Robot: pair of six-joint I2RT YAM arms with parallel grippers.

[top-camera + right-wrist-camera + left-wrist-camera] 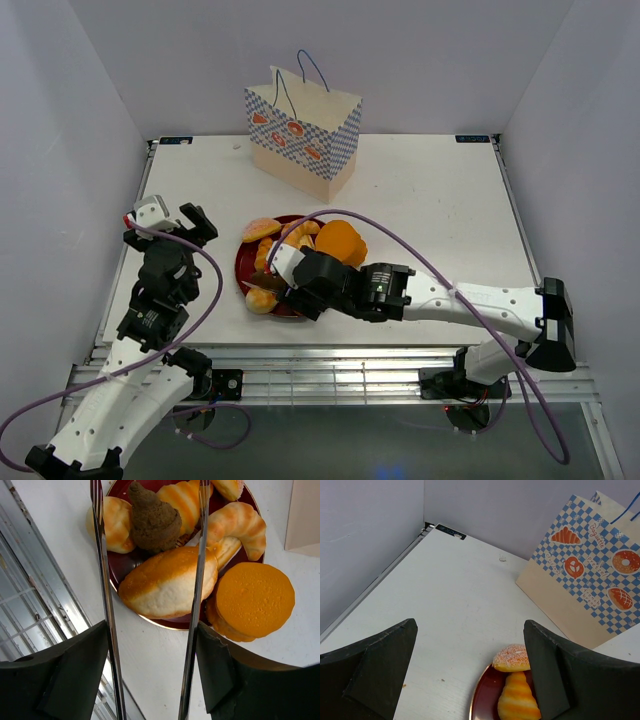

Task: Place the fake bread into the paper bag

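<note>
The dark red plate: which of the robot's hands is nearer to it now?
Right. The right hand hovers directly over the plate's near-left part, above the fake bread. The left hand is off to the plate's left, above the table.

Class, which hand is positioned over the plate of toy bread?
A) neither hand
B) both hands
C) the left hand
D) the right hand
D: the right hand sits over the dark red plate of fake bread; the left hand is off to its side.
</note>
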